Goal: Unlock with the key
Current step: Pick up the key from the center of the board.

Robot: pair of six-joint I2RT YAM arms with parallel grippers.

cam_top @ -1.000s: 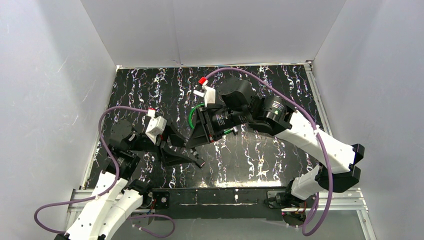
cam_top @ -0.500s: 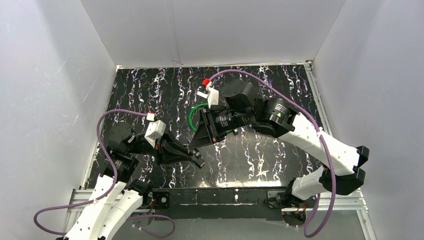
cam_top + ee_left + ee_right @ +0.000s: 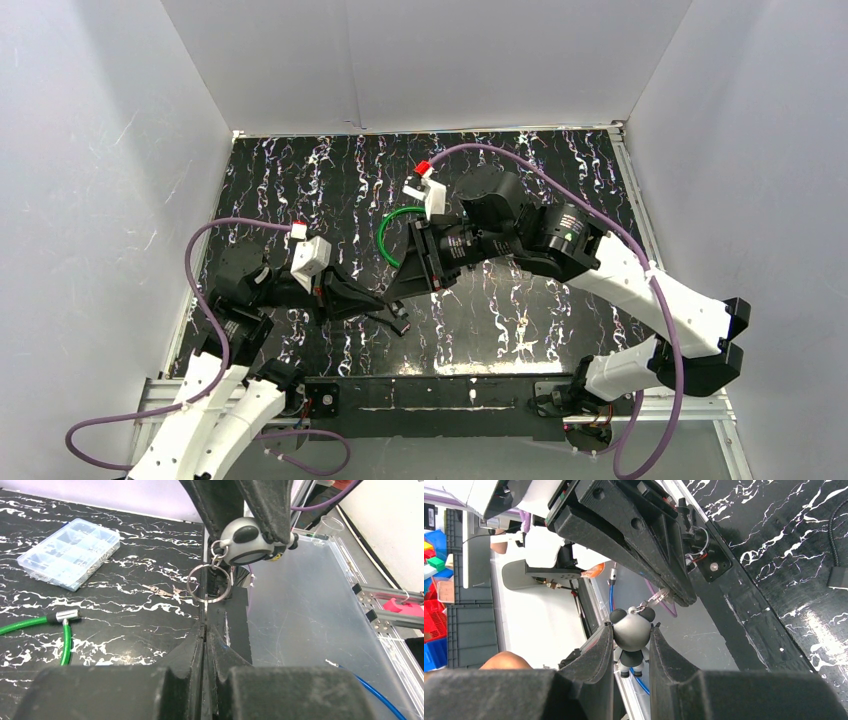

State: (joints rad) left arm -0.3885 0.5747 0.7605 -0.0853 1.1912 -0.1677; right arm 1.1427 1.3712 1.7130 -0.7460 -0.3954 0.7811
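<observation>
The key [image 3: 205,611] shows edge-on as a thin metal blade, and my left gripper [image 3: 205,630] is shut on it. A metal ring [image 3: 209,582] joins the key to a grey-and-black panda charm [image 3: 247,542]. My right gripper [image 3: 631,627] is shut on the panda charm [image 3: 630,632], facing the left gripper's fingers [image 3: 634,545]. In the top view both grippers meet tip to tip above the table's middle, left gripper [image 3: 383,303] and right gripper [image 3: 397,290]. A green cable [image 3: 384,235] with a metal end [image 3: 65,616] lies on the table.
A clear compartment box [image 3: 70,552] sits on the black marbled table [image 3: 520,300]. A small metal piece [image 3: 160,591] lies near the cable. A clear sheet [image 3: 300,610] borders the table's near edge. White walls [image 3: 100,180] enclose three sides.
My left gripper has closed from open onto the key. The right arm has shifted slightly right and toward the front, still holding the panda charm.
</observation>
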